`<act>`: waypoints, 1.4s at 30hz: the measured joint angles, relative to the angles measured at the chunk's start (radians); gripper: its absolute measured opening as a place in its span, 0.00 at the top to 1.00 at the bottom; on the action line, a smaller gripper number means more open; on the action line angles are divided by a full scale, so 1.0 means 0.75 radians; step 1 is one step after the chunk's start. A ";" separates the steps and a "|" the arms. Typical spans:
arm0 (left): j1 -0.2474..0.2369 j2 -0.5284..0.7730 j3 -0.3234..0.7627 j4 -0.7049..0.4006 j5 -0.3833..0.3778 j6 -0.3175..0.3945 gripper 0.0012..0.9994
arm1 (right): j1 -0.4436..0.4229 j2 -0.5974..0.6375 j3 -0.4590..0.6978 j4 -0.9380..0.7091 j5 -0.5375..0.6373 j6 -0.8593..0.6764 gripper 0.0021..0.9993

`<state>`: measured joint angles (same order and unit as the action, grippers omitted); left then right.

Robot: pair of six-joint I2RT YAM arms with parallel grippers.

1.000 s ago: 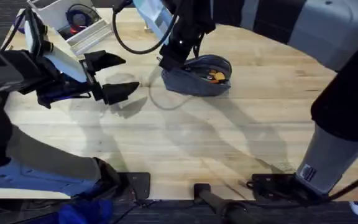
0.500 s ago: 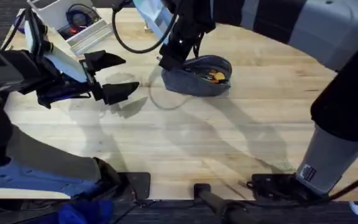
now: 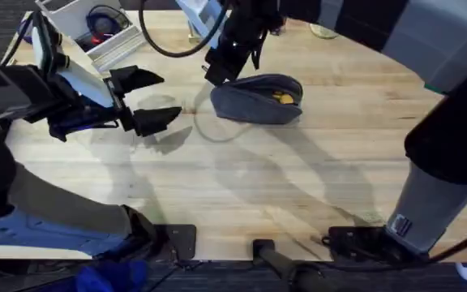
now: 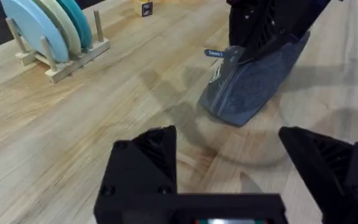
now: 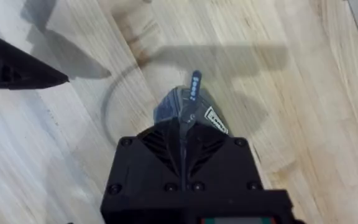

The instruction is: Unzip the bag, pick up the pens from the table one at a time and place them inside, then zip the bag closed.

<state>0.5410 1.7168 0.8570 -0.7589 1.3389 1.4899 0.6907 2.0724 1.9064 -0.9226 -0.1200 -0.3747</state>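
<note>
The grey-blue bag (image 3: pixel 254 101) lies at the far middle of the table (image 3: pixel 242 186), and an orange pen (image 3: pixel 282 98) shows in its narrow mouth near the right end. My right gripper (image 3: pixel 217 75) is at the bag's left end. In the right wrist view this gripper (image 5: pixel 186 127) is shut on the zipper pull, with the small pull tab (image 5: pixel 194 81) sticking out past the fingers. My left gripper (image 3: pixel 166 97) hovers open to the left of the bag, holding nothing. In the left wrist view the bag (image 4: pixel 253 90) lies ahead of the left gripper (image 4: pixel 229 140).
A white box (image 3: pixel 96 32) with cables sits at the far left corner. A wooden rack of pastel plates (image 4: pixel 55 34) and a small cube (image 4: pixel 146 8) stand at the far edge. The near half of the table is bare wood.
The right gripper has risen a little. The bag's mouth has narrowed, so less of the orange pen shows. The left arm has stayed still.
</note>
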 joint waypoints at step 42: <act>-0.132 0.071 0.000 0.153 0.102 -0.033 0.05 | 0.000 0.000 0.003 -0.003 -0.001 0.006 0.97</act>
<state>0.4418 1.7697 0.8570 -0.6440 1.4151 1.4653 0.6907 2.0724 1.9083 -0.9249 -0.1204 -0.3704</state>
